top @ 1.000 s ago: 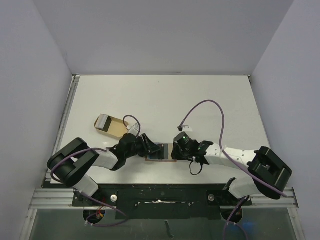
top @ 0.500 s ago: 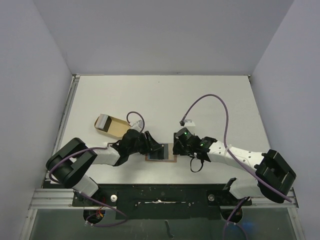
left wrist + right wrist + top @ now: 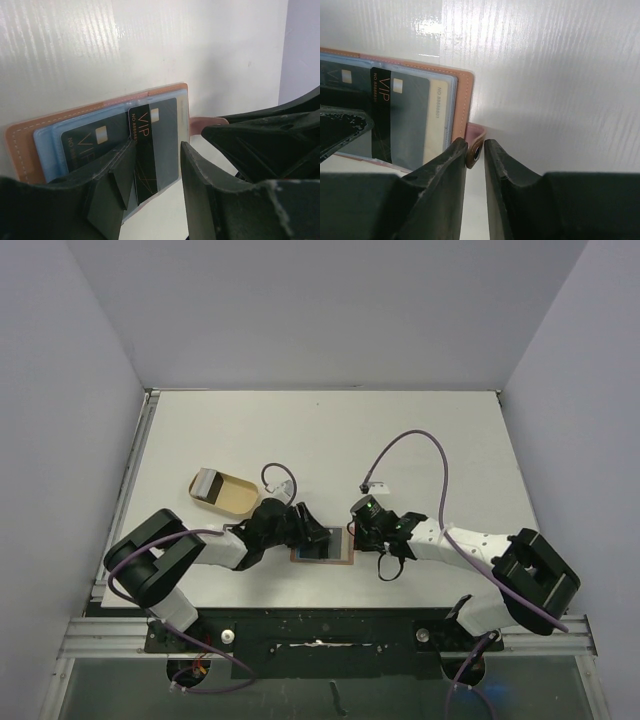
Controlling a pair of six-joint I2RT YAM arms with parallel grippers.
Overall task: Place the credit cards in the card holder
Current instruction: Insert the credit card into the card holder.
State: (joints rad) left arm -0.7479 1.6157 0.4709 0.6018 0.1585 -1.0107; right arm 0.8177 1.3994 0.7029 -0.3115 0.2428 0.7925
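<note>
The reddish-brown card holder (image 3: 325, 558) lies open near the table's front edge, between both grippers. Its clear sleeves hold two dark VIP cards (image 3: 152, 150) and a cream card (image 3: 437, 120). My left gripper (image 3: 308, 530) is open over the holder's left side (image 3: 20, 145), with one finger (image 3: 117, 175) over a dark card. My right gripper (image 3: 352, 532) sits at the holder's right edge (image 3: 462, 95), its jaws nearly together around the upturned closing tab (image 3: 476, 137). The tab also shows in the left wrist view (image 3: 207, 121).
A larger pale tan case (image 3: 235, 496) lies open at the left, with grey-white cards (image 3: 207, 483) in its left end. Purple cables loop above both wrists. The table's front edge is just below the holder.
Both wrists have shifted slightly away from the front edge, and the right gripper has settled at the holder's right edge. The holder has stayed where it was.
</note>
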